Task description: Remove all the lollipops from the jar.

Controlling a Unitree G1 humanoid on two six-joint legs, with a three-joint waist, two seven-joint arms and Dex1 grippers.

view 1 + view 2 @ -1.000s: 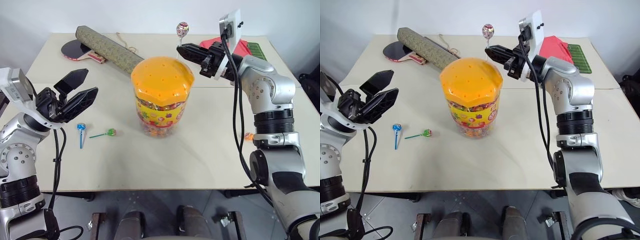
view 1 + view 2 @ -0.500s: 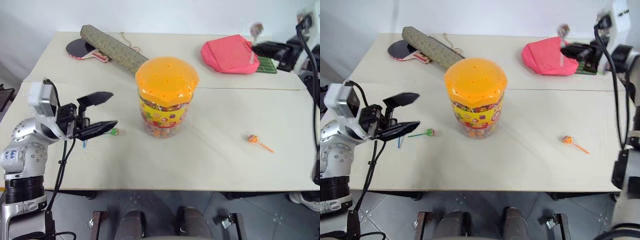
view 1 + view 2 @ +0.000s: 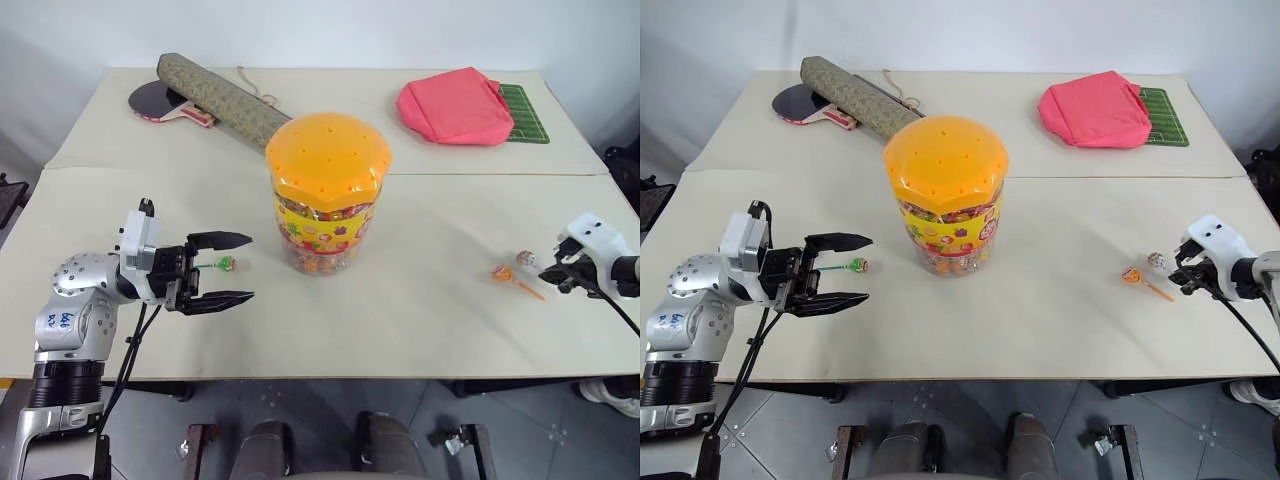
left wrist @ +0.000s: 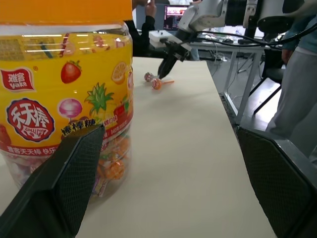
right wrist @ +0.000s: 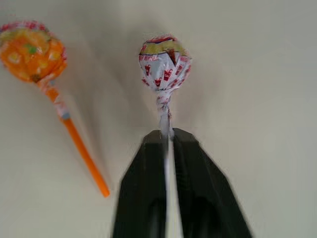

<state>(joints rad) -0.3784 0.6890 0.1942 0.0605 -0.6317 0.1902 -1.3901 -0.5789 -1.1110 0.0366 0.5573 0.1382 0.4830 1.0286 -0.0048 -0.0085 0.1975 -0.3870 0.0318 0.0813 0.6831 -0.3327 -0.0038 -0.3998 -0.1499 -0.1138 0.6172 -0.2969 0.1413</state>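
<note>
Nearest to us, the left gripper (image 3: pixel 228 270) hovers low over the worktop (image 3: pixel 400 320) with its fingers spread wide, pointing toward the jar (image 3: pixel 327 190). Just beyond those fingers lies the green lollipop (image 3: pixel 224 264), flat on the worktop, with nothing between the fingers. At the right edge, the right gripper (image 3: pixel 1177 271) sits low at the worktop, its fingers (image 5: pixel 148 198) nearly pressed together with the thin stick of the white lollipop (image 5: pixel 164 57) between them; we cannot tell whether they pinch it. That lollipop's head lies on or just above the surface. Just beside it lies the orange lollipop (image 5: pixel 32 49), apart from the gripper. The jar stands upright mid-worktop, orange lid on. Farther back lie a pink pouch (image 3: pixel 455 105), a green mat (image 3: pixel 524 112), a rolled mat (image 3: pixel 220 98) and a paddle (image 3: pixel 160 100).
</note>
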